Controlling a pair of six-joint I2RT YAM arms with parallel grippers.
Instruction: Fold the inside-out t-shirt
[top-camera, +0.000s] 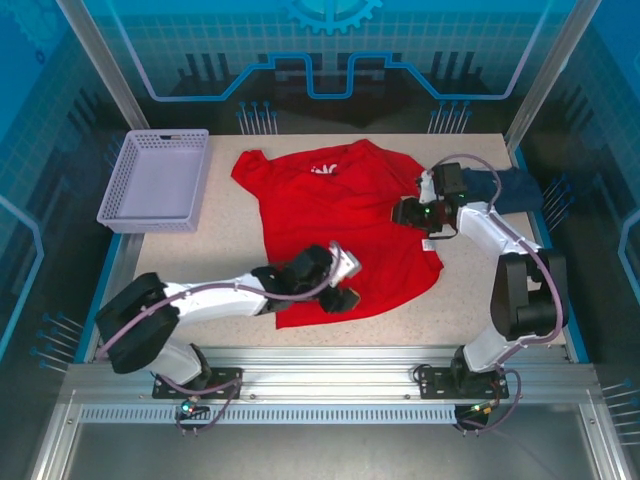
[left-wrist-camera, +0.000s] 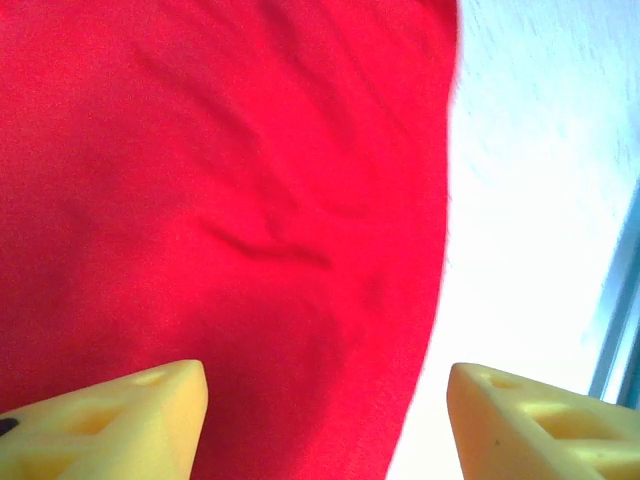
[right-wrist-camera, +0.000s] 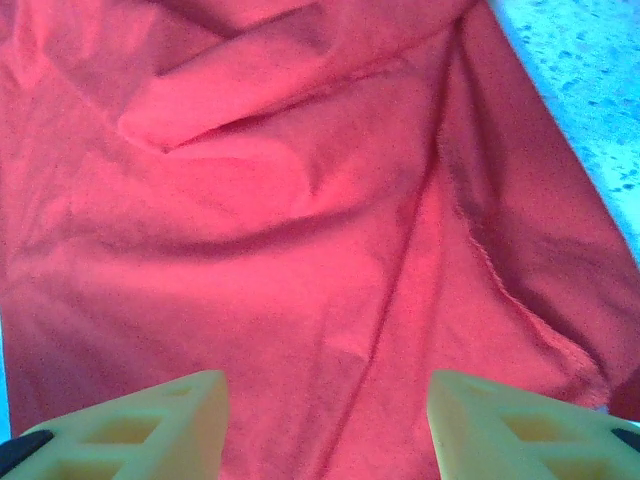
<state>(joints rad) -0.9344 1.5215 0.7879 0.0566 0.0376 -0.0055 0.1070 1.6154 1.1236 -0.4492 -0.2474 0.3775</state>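
Both jaws are part open (nothing held). The shirt (top-camera: 340, 215) runs 12 to 6 o'clock; the left jaws sit over its 6 o'clock end.

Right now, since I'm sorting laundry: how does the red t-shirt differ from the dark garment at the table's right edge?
The red t-shirt lies spread out, a pale print showing; the dark garment is a compact bundle. The red t-shirt covers far more area than the dark garment. Both are cloth.
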